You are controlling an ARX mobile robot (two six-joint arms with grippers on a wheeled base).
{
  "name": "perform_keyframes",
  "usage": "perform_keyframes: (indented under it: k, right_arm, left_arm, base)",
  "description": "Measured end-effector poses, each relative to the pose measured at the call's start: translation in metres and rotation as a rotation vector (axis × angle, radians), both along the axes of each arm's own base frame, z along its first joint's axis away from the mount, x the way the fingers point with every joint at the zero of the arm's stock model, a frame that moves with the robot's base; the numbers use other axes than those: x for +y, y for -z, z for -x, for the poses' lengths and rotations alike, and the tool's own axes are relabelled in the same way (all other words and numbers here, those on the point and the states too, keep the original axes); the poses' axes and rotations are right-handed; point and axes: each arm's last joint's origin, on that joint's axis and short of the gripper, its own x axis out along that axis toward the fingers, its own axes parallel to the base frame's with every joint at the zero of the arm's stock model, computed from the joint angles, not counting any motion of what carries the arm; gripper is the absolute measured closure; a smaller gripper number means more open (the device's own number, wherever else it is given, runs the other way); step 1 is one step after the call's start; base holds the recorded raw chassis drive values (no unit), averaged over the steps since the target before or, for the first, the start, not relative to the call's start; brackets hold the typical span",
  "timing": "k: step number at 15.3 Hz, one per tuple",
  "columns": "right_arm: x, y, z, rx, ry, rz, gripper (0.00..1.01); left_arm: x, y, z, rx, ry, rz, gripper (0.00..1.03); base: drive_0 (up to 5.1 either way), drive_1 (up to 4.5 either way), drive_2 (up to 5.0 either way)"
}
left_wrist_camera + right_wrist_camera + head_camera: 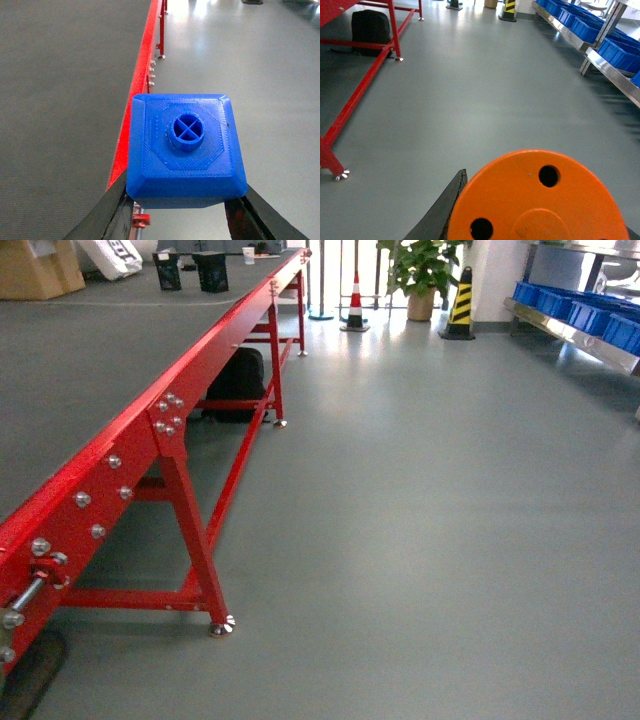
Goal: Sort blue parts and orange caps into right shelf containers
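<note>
In the left wrist view my left gripper (182, 200) is shut on a blue part (186, 150). Its round stud faces the camera, and a black finger (117, 205) presses each lower side. It hangs over the red edge of the table (142, 100). My right gripper (540, 220) is shut on an orange cap (535, 200) whose flat top with small holes fills the bottom of the right wrist view; only the left finger (445, 210) shows clearly. The right shelf (572, 39) (572, 333) runs along the far right with blue containers (585, 27) (575, 308) on it. Neither gripper shows in the head view.
The red-framed table (130, 455) with its grey belt lines the left, its legs (200, 560) reaching onto the floor. A black bag (235, 385) lies under it. Traffic cones (355, 305) (460, 305) and a potted plant (420, 275) stand at the far end. Grey floor (430, 520) separates table and shelf.
</note>
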Motion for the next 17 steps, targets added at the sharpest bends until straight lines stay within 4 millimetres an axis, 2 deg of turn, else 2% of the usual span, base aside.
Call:
perform_keyframes:
  k: [17]
  right_arm:
    - [0.0000,-0.0001,0.0001,-0.002,0.000,0.000,0.58]
  left_arm:
    - [-0.0002,0.0001,0.0000,0.001,0.001,0.000,0.59]
  base:
    - [5.0,-2.41,-2.4]
